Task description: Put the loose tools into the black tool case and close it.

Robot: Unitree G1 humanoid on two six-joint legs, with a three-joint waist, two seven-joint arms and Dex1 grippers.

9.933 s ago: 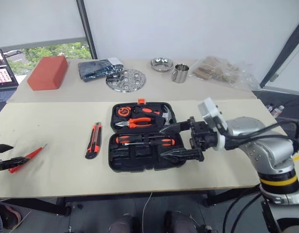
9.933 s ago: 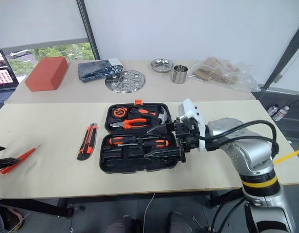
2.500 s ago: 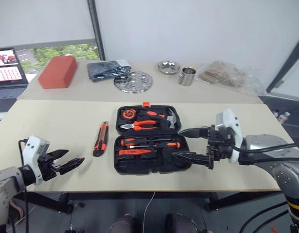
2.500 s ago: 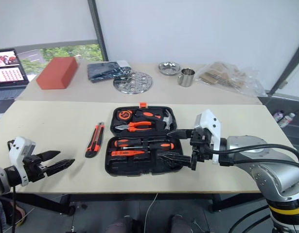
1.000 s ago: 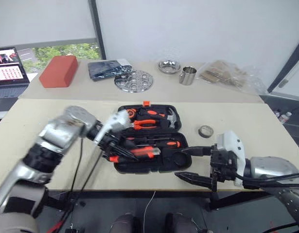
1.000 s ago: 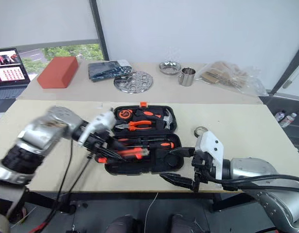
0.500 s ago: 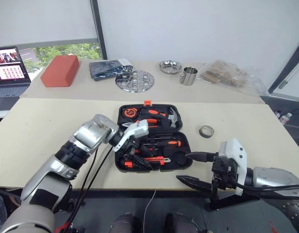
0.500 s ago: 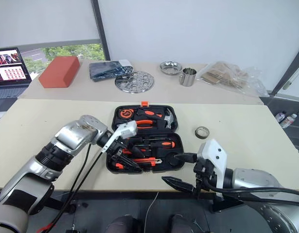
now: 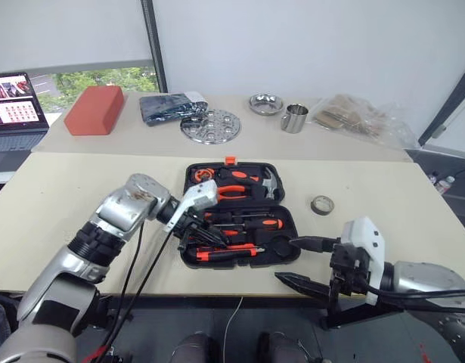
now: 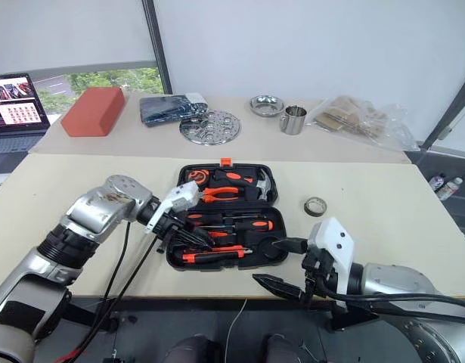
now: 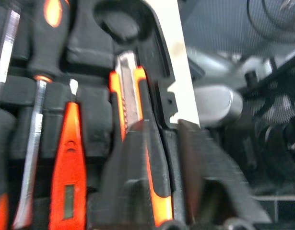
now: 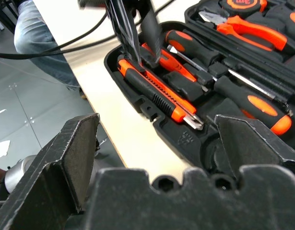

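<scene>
Beige worktop (image 9: 81,197), and the left claw (image 10: 193,238) sits nearly pinched together, tips down on the orange-black utility knife (image 10: 213,252) lying in the open black tool case (image 10: 224,218). Right claw (image 10: 281,265) hangs wide off the front edge. Tape roll (image 10: 316,205) sits right of the case.

the open tool case (image 9: 281,236) lies mid-desk (image 9: 81,189). in its near half the utility knife (image 9: 234,251) lies along the front edge, the tester screwdriver (image 12: 169,61) just behind it, two screwdrivers (image 9: 251,223) behind that. pliers (image 9: 230,192) and hammer (image 9: 267,182) lie in the far half. the tape roll (image 9: 321,205) lies right of the case.
</scene>
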